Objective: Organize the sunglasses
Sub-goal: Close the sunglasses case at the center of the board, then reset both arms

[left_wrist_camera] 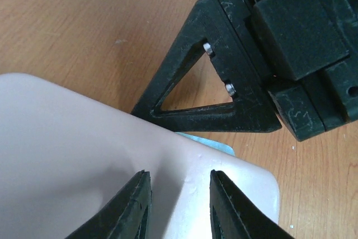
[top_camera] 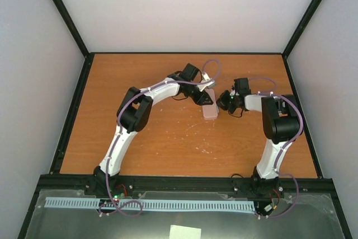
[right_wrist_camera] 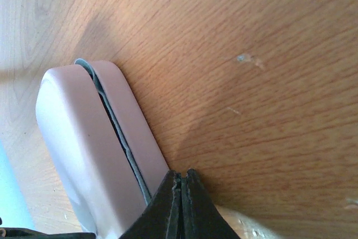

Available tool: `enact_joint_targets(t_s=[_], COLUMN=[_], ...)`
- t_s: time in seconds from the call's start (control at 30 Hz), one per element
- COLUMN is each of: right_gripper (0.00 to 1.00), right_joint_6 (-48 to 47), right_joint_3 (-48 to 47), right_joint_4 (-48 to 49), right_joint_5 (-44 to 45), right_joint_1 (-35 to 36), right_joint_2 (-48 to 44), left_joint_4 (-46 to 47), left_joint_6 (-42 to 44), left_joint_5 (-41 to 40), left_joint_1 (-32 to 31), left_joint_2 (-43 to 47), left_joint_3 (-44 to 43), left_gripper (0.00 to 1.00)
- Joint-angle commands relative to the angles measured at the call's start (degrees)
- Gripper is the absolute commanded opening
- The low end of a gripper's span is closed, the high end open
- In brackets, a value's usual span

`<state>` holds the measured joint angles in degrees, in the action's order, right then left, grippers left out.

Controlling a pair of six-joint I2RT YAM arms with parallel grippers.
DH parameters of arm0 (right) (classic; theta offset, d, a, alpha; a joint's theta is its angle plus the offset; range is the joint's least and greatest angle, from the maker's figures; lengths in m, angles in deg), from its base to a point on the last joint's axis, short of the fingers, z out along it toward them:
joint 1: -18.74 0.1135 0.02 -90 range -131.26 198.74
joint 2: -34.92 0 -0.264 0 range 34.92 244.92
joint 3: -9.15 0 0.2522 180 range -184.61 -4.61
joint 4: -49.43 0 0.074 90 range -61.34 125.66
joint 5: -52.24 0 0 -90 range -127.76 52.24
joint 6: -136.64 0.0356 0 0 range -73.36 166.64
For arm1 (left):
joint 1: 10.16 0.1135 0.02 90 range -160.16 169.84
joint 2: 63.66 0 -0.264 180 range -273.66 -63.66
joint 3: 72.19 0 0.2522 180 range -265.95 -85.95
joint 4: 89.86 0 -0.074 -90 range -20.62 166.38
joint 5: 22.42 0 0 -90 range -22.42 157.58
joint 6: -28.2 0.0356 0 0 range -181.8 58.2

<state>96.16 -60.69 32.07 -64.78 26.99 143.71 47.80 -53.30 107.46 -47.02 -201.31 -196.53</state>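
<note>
L pincer point(left_wrist_camera: 179, 175), R pincer point(right_wrist_camera: 180, 174) at pink case point(right_wrist_camera: 72, 138)

The sunglasses are hidden from all three views. The pink case point(top_camera: 210, 110) lies flat near the middle of the wooden table point(top_camera: 168, 152). Its two halves are almost closed, with a thin edge of blue-grey cloth point(left_wrist_camera: 212, 143) showing along the seam.

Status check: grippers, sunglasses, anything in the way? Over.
Left gripper open over pink case. Right gripper shut, tip at case seam. Sunglasses not visible. Blue cloth pokes from seam.
</note>
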Motion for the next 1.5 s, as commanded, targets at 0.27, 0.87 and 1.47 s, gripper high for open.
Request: enact_joint_targets(t_s=[0.27, 0.87, 1.47], right_gripper=[0.06, 1.0, 1.0], right_joint_6=[-5.6, -22.5, -18.2], right_joint_3=[-0.3, -9.4, -7.2], right_joint_4=[-13.8, -31.1, -30.7], right_joint_5=[8.4, 23.4, 24.5], right_joint_1=[-2.9, -8.2, -9.6], right_joint_2=[-6.1, -25.9, -27.1], left_joint_4=[-0.6, 18.0, 26.8], left_joint_6=[0.6, -14.5, -16.2], left_joint_5=[-1.6, -25.1, -36.2], left_joint_1=[3.4, 27.2, 29.7], left_joint_2=[4.7, 35.3, 49.8], left_joint_3=[-2.6, 22.8, 45.4], left_gripper=[0.59, 0.99, 0.99])
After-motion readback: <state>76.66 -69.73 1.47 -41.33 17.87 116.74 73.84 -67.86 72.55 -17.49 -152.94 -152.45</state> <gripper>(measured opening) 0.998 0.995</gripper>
